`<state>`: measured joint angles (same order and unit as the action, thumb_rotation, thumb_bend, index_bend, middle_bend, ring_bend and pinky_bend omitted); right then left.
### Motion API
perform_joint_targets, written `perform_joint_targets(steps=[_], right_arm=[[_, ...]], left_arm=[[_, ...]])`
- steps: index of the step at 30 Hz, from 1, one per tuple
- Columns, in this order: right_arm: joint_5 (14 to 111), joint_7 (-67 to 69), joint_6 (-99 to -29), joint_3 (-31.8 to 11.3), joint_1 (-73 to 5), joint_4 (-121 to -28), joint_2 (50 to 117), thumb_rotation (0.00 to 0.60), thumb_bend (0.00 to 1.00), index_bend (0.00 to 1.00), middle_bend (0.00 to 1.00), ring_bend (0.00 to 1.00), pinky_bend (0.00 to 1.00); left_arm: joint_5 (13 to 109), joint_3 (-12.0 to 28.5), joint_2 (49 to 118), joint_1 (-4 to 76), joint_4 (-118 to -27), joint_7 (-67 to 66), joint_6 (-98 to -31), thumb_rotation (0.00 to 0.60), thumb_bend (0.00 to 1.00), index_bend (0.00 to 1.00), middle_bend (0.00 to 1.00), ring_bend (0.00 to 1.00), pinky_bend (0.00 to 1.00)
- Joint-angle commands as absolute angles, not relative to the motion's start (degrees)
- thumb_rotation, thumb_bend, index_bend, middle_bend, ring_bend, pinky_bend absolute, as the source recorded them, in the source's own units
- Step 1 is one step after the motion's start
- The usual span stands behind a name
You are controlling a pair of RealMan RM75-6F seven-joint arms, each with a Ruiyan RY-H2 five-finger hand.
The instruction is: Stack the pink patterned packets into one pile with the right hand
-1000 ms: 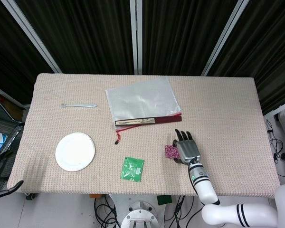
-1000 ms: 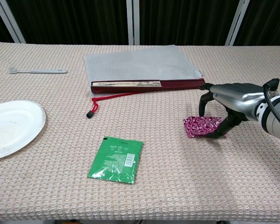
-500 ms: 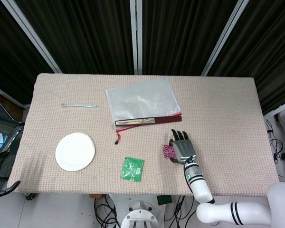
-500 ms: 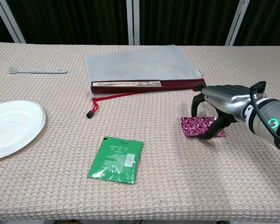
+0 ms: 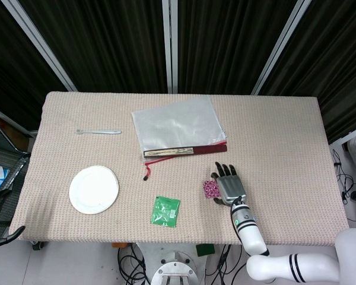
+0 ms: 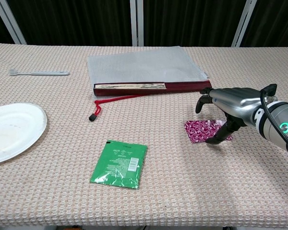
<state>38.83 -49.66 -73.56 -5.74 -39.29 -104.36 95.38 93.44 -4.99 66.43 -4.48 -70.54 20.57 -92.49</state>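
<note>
Pressing pink packet (image 6: 204, 130) under fingertip (image 6: 220, 135)

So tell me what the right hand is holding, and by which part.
Nothing lifted. The right hand arches over the pink patterned packet, one fingertip on its near edge; it lies flat on the table.

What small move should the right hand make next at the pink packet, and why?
Probably lift the right hand straight up a little. It arches over the pink packet, one fingertip touching the packet's near edge and the others raised above it. The packet lies flat on the table, and only one pink pile shows, so the stacking looks done, though the hand hides part of it.
</note>
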Motion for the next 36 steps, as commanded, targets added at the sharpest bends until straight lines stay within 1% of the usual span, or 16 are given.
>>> perform_joint_targets(steps=[1,8,13,24,28,34,36], right_arm=[[38.39,-50.05,-73.56,-5.56,-39.30,-104.66,95.13,0.595,0.45,0.28,0.00,0.00,0.00],[37.54,-50.66,-73.70,-5.43,-39.41,-104.39,95.20,0.596,0.45,0.28,0.00,0.00,0.00],[36.69,-51.05,-73.05,-5.85,-39.96,-103.54,95.57,0.596,0.48,0.28,0.00,0.00,0.00],[35.43,-51.63,-72.80,-6.10,-40.54,-102.95,95.64,0.596,0.48,0.40,0.00,0.00,0.00],[35.51,-51.47,-72.95,-6.04,-40.54,-102.93,95.60,0.596,0.50,0.42,0.00,0.00,0.00],[35.68,-51.17,-72.89,-5.75,-40.42,-103.20,95.14,0.596,0.51,0.43,0.00,0.00,0.00],[35.47,-51.23,-72.58,-5.61,-40.45,-103.46,94.76,0.597,0.49,0.38,0.00,0.00,0.00]], left_arm=[[93.56,-5.03,66.37,-4.43,-70.69,20.44,-92.52,0.080,0.09,0.09,0.07,0.01,0.18],[93.75,-5.11,66.43,-4.33,-70.87,20.23,-92.43,0.080,0.10,0.09,0.07,0.01,0.18],[93.49,-4.91,66.40,-4.56,-70.81,20.30,-92.87,0.082,0.09,0.09,0.07,0.01,0.18],[93.42,-4.95,66.38,-4.49,-70.73,20.33,-92.56,0.078,0.10,0.09,0.07,0.01,0.18],[93.40,-4.97,66.43,-4.53,-70.69,20.33,-92.53,0.079,0.09,0.09,0.07,0.01,0.18],[93.42,-5.00,66.49,-4.53,-70.70,20.23,-92.49,0.078,0.09,0.09,0.07,0.01,0.18],[93.44,-4.99,66.49,-4.53,-70.71,20.18,-92.52,0.078,0.10,0.09,0.07,0.01,0.18]])
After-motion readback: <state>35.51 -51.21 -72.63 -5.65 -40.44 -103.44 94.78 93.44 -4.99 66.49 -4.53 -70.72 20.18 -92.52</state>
